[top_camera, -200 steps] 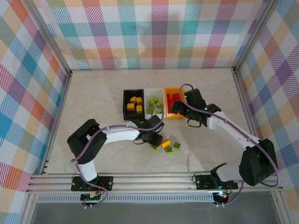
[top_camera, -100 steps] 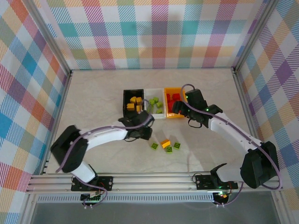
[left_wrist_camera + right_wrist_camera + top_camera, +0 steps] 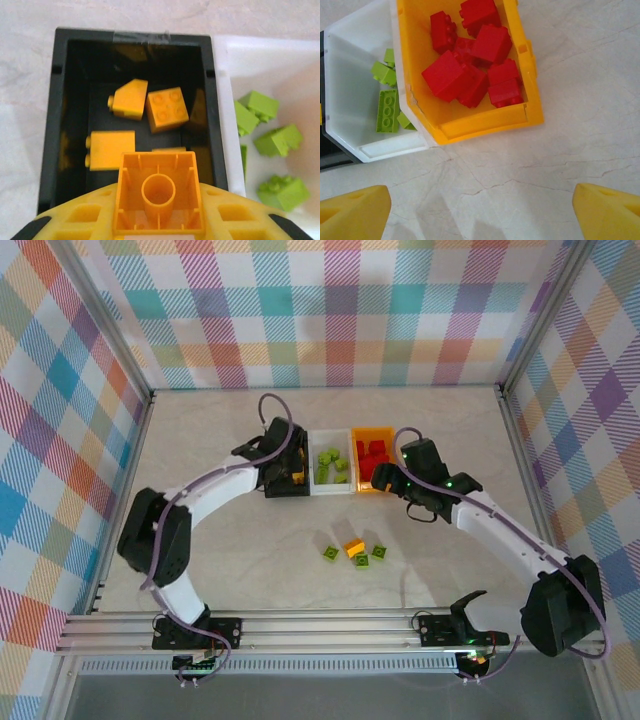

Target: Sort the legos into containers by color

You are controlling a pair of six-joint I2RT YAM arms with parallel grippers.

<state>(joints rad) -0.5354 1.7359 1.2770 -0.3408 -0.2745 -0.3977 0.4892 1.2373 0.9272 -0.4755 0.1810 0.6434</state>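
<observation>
The legos (image 3: 492,44) were mostly sorted: yellow-orange in the black bin (image 3: 50,125), green in the white bin (image 3: 318,480), red in the orange bin (image 3: 485,125). My left gripper (image 3: 159,225) clenched a yellow-orange brick (image 3: 159,190) above the black bin. My right gripper (image 3: 480,210) hung spread and empty near the orange bin. Four loose bricks (image 3: 379,552), three green and one yellow-orange, lay unobstructed on the table (image 3: 450,440).
</observation>
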